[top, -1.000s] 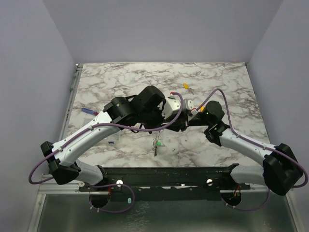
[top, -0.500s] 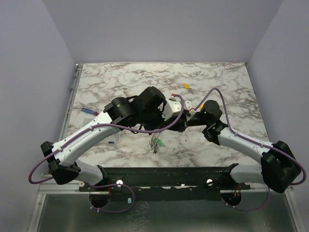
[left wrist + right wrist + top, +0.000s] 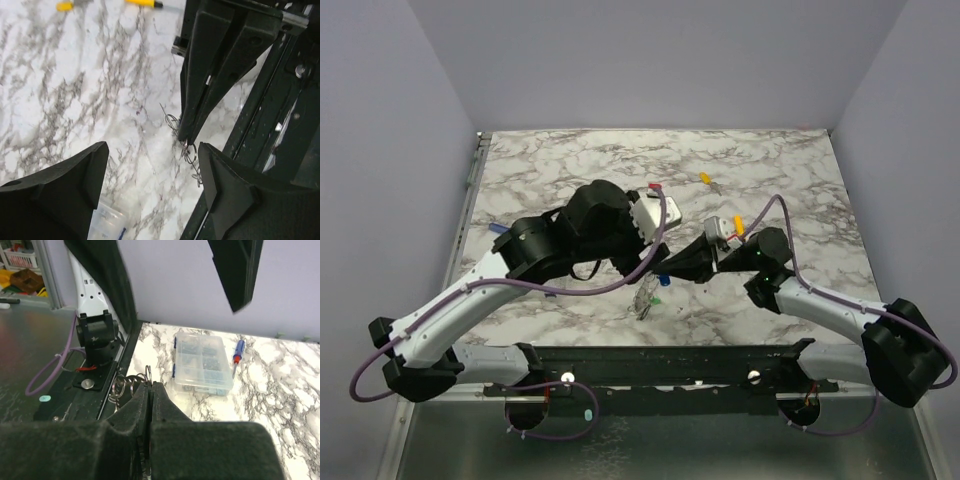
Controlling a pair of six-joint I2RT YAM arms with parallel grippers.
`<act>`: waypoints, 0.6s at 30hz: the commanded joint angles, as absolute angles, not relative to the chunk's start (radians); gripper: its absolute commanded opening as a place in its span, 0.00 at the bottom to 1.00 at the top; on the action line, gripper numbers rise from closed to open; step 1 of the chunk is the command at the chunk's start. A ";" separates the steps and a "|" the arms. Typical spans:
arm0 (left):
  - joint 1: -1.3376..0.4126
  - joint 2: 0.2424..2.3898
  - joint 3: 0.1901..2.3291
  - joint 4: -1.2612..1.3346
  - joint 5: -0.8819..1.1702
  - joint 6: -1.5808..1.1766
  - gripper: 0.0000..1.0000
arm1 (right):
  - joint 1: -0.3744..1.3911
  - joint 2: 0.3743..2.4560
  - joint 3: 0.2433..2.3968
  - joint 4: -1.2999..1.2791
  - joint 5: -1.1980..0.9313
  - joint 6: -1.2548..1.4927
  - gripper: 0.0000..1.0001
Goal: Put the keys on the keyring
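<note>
Pinching the large thin silver wire keyring [image 3: 190, 157] at the tips of its black fingers, the right gripper [image 3: 666, 276] reaches leftward high above the white, grey-veined marble table [image 3: 570, 160]; its jaws are pressed flat together, and in the right wrist view loops of wire stick out just beside them. The keyring hangs in the right gripper's jaws, well above the table. A cluster of small silver keys [image 3: 643, 300] gathers at the ring, a green plastic head beside it and a blue one just below the fingertips (whether each key is threaded on the wire cannot be told from above).

The left gripper [image 3: 152, 148] hangs over the same spot with its two black fingers spread wide and nothing between them; the right gripper's tip and the wire loops lie in that gap, nearer the right-hand finger. A lone yellow-headed key [image 3: 705, 178] lies well apart toward the far side of the table. A clear plastic compartment box with blue latches [image 3: 202, 362] rests on the marble in the right wrist view; a slim blue-and-red screwdriver [image 3: 238, 353] lies just beside it, apart from the ring.
</note>
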State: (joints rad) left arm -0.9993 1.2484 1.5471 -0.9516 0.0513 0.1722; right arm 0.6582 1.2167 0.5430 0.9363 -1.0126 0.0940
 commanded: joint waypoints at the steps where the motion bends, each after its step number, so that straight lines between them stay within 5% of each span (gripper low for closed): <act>1: -1.006 1.101 1.445 -0.739 0.041 0.183 0.76 | 0.666 1.193 0.488 1.249 -0.940 0.228 0.01; 12: -1.005 0.906 1.126 -0.341 0.059 0.220 0.57 | 0.666 1.199 0.381 1.734 -0.685 0.425 0.01; 18: -1.005 0.939 1.103 -0.283 0.106 0.236 0.48 | 0.666 1.174 0.396 1.740 -0.671 0.471 0.01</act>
